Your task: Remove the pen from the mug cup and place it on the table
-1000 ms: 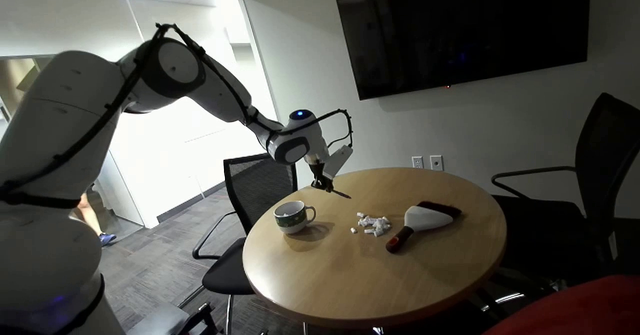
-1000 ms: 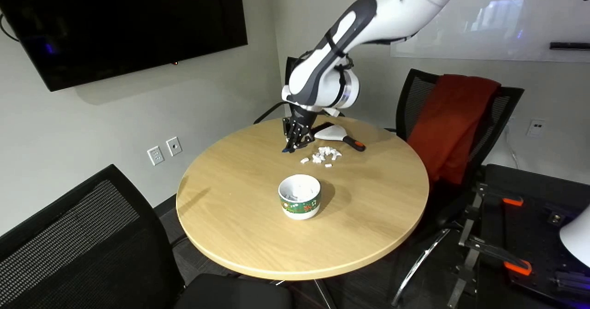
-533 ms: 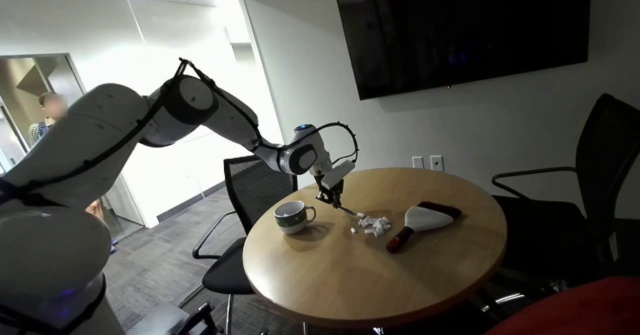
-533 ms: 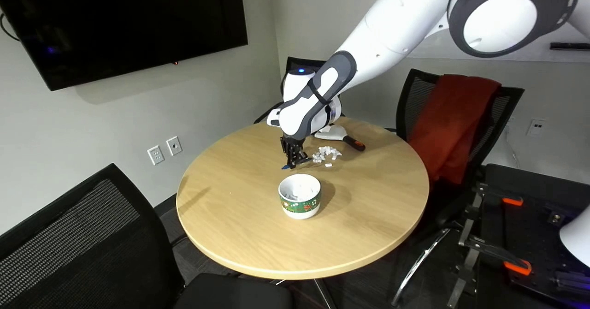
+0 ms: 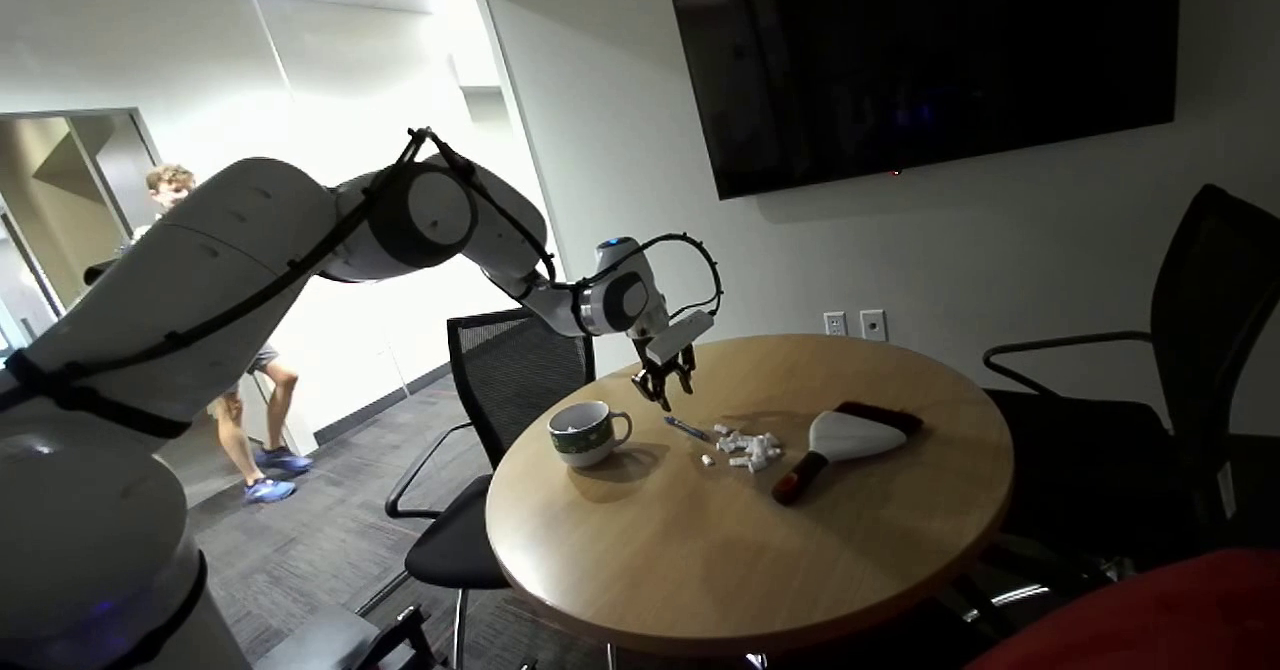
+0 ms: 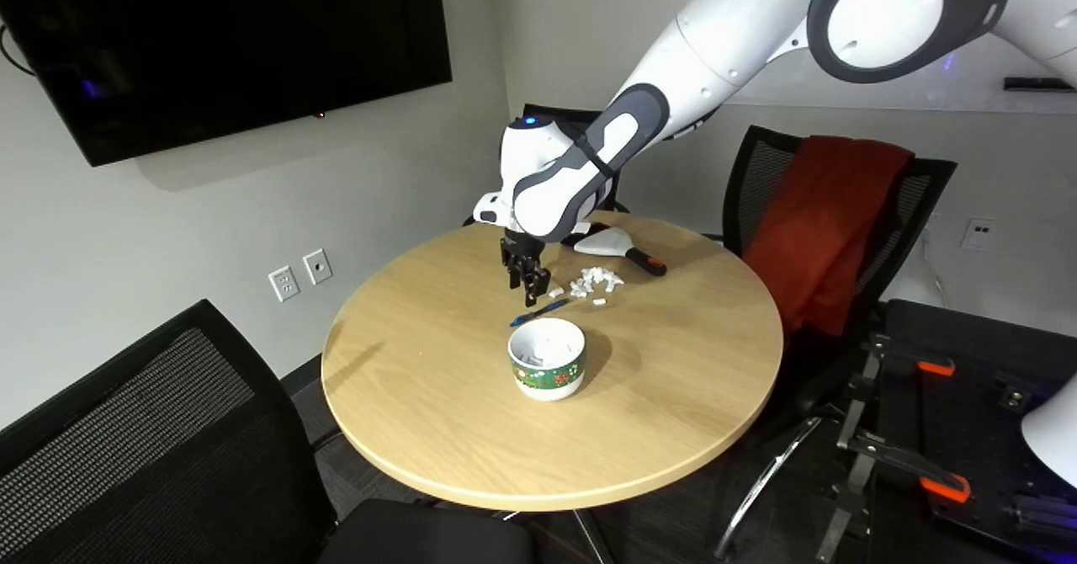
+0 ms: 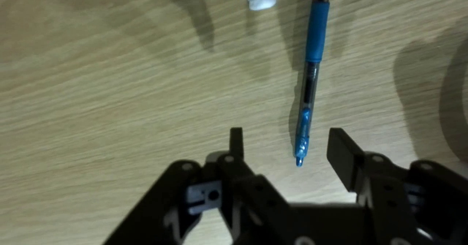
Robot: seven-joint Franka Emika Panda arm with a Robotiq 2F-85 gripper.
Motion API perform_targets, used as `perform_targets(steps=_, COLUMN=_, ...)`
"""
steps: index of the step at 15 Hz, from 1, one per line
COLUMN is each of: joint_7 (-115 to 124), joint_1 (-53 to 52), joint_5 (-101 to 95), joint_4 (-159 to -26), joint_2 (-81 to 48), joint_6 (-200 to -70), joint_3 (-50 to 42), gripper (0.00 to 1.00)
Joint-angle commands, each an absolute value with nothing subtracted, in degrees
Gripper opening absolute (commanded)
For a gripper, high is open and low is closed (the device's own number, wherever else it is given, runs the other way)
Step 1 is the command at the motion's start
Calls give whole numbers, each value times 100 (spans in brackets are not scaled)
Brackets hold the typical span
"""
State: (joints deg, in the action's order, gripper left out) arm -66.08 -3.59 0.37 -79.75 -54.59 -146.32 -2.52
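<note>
The blue pen [image 7: 316, 33] lies flat on the wooden table [image 5: 640, 560], between the mug cup [image 5: 585, 442] and a scatter of white bits. In the wrist view my gripper [image 7: 287, 140] is open, its two black fingers apart. The pen's clicker end shows between them, touching neither. Both exterior views show the gripper [image 5: 677, 398] just above the table, over that end of the pen [image 6: 539, 312]. The mug cup [image 6: 547, 381], white with a green patterned band, stands upright with pale bits inside.
Small white pieces [image 5: 750, 447] lie beyond the pen's tip. A white-headed tool with a dark handle [image 5: 855, 437] rests farther along the table. Black chairs [image 5: 522, 365] surround it, one draped with a red cloth [image 6: 820, 227].
The gripper has come down with the pen in its grip, then opened. The pen now lies on the table. The mug cup has stayed put.
</note>
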Motion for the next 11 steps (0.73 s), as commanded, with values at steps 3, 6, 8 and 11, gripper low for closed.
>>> perform_targets(steps=3, joint_7=-6861, joint_1=361, joint_5=-253, joint_4=-8763, joint_2=-4621, joint_6=-14563, joint_3=657, gripper=100)
perform_targets(steps=6, joint_7=-7049, joint_1=586, joint_5=-228, joint_4=-9310, joint_2=-4084, joint_6=-14483, joint_3=846, gripper=100)
perform_targets(steps=8, joint_7=-7165, joint_1=673, joint_5=-220, joint_4=-9677, joint_2=-3725, joint_6=-14408, joint_3=895, gripper=100)
perform_targets(steps=11, joint_7=-7202, joint_1=672, joint_5=-242, joint_4=-10136, joint_2=-3269, joint_6=-14412, joint_3=843, gripper=100)
